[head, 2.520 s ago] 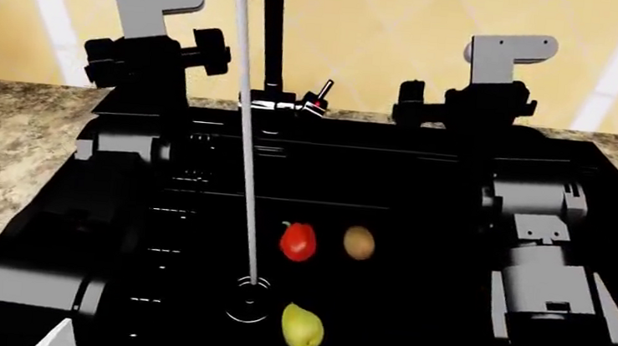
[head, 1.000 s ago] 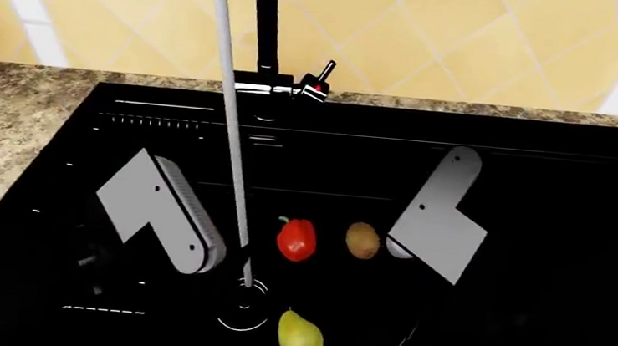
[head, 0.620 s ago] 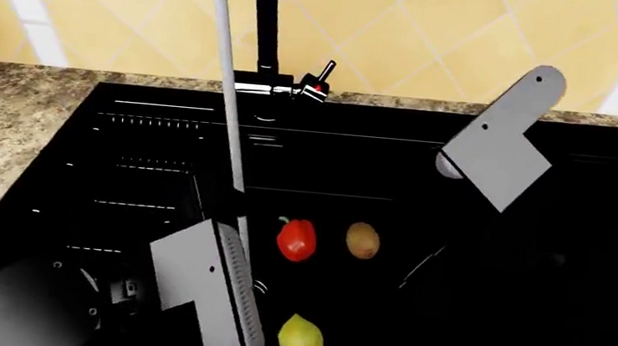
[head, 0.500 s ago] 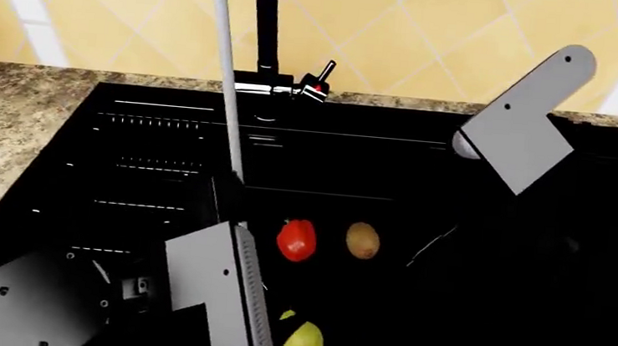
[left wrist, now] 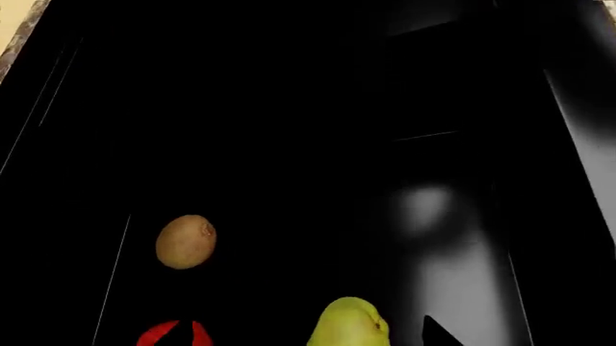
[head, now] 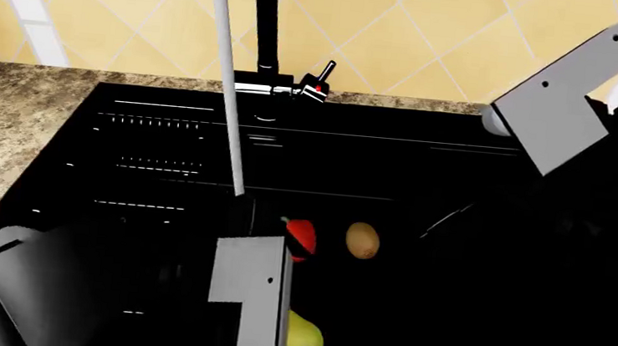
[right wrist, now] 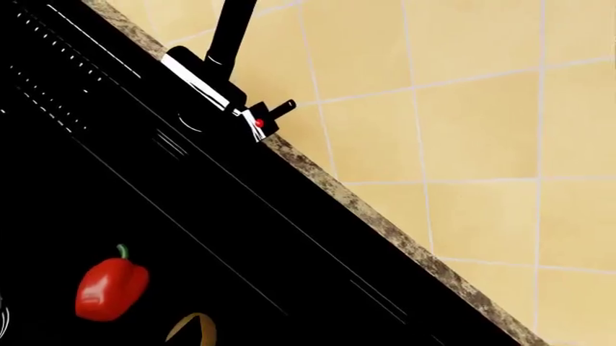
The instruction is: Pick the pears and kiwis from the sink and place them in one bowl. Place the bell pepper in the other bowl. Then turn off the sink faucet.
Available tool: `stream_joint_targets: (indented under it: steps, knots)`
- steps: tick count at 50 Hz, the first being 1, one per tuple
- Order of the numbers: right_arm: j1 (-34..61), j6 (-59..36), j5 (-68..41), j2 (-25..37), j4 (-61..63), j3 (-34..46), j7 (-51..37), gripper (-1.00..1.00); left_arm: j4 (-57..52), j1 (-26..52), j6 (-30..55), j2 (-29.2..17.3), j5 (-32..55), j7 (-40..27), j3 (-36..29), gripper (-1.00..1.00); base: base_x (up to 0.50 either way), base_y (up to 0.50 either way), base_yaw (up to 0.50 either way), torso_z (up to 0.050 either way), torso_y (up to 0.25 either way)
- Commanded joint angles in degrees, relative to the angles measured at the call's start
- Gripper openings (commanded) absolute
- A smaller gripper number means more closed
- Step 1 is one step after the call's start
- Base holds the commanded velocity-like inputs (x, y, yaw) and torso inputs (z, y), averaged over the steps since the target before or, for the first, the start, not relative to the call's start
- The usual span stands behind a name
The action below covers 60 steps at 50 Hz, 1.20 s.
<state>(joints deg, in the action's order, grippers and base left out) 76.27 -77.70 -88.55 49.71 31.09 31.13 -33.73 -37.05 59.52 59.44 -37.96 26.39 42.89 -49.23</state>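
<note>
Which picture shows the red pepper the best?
The right wrist view: the whole bell pepper shows, green stem and all. In the head view the left gripper hides part of it, and the left wrist view catches only its edge.

The glossy black sink basin [head: 122,136] holds one glossy red lobed bell pepper [right wrist: 112,287], one small brown egg-shaped kiwi [head: 363,240] and one smooth yellow-green pear [left wrist: 350,324], behind them one thin black upright faucet [head: 265,27].
</note>
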Motion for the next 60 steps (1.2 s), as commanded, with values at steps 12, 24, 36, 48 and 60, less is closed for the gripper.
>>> stream_joint_targets:
  steps: [12,24,36,48,60]
  knots:
    - [-4.84,4.73,6.35,0.87,0.62,0.95,4.48,1.00,20.21,3.28,-8.55,6.49,-5.37,4.96,-7.34,1.00,0.00,0.00,0.00,0.000,0.000]
    - [-7.02,6.71,8.87,1.05,0.73,1.77,6.16,1.00,25.44,0.97,-12.16,7.49,-8.21,4.82,-11.13,1.00,0.00,0.00,0.00,0.000,0.000]
    - [-8.36,7.49,10.24,1.52,0.76,2.69,7.37,1.00,27.71,-1.65,-14.79,9.66,-8.00,4.30,-12.01,1.00,0.00,0.00,0.00,0.000,0.000]
    - [-8.69,7.73,11.00,1.38,0.69,3.56,7.93,1.00,29.09,-3.86,-16.57,10.10,-8.07,3.78,-12.79,1.00,0.00,0.00,0.00,0.000,0.000]
    - [-8.32,7.56,10.91,1.12,0.62,4.08,8.05,1.00,31.61,-5.04,-16.95,9.41,-9.57,3.41,-14.73,1.00,0.00,0.00,0.00,0.000,0.000]
